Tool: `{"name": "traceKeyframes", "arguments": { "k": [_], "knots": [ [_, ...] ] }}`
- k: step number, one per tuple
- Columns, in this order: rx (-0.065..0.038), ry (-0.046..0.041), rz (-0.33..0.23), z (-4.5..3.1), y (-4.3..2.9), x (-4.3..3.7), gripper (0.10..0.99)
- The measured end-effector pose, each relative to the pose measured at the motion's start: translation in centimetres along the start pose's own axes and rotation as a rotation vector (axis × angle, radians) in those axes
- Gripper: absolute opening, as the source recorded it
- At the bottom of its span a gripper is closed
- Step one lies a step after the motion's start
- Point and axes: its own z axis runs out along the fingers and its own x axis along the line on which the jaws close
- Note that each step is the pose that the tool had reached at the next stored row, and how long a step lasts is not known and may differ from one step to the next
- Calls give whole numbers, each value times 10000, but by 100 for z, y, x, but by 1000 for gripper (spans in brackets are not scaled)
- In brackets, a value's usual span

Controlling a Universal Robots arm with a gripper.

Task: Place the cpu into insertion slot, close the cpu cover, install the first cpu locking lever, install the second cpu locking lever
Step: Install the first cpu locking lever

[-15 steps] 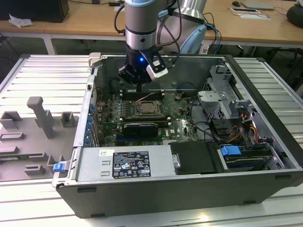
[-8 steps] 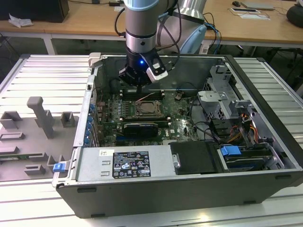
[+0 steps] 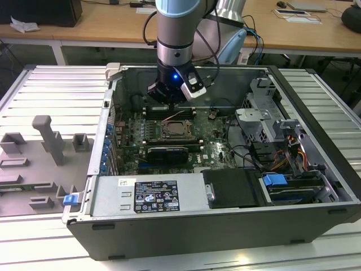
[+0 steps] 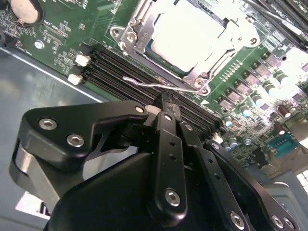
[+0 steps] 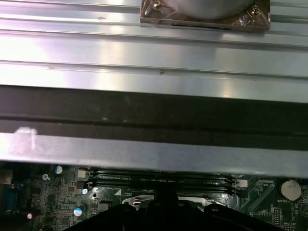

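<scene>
hovered shut and empty-handed, gripper (image 4: 166, 107) just above a thin wire locking lever (image 4: 159, 85) at the socket's 6 o'clock edge in the second wrist view. cpu (image 4: 190, 36) already seated under the closed cpu cover (image 4: 144, 29). best pressed down slow, then hooked under its catch, clear of the memory slots (image 4: 125, 72).

1. A ribbed metal table (image 3: 56, 90) is carrying everything in the exterior view.
2. An open computer case (image 3: 186, 237) is lying on its side in the middle of that table.
3. A grey holder block (image 3: 39, 164) with upright pegs is sitting on the table just beside the case, on the exterior view's left.
4. Wooden desks (image 3: 113, 25) are standing behind.
</scene>
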Motion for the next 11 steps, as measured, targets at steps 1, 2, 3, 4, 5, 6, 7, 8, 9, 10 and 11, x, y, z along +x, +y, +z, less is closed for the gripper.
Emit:
{"name": "traceKeyframes", "arguments": {
  "k": [1,2,3,4,5,6,7,8,9,10,11],
  "knots": [
    [2,1,0,1,-1,-15,106],
    [2,1,-1,1,-2,-27,106],
    [0,0,-1,2,-3,-47,106],
    [0,-1,1,3,-4,-65,106],
    [0,0,1,5,-5,-86,106],
    [0,0,0,8,-7,-117,106],
    [2,0,0,9,-7,-123,106],
    [2,0,0,9,-7,-123,106],
    [2,0,0,10,-7,-123,106],
    [2,0,0,10,-7,-123,106],
    [2,0,0,10,-7,-123,106]
  ]
}}
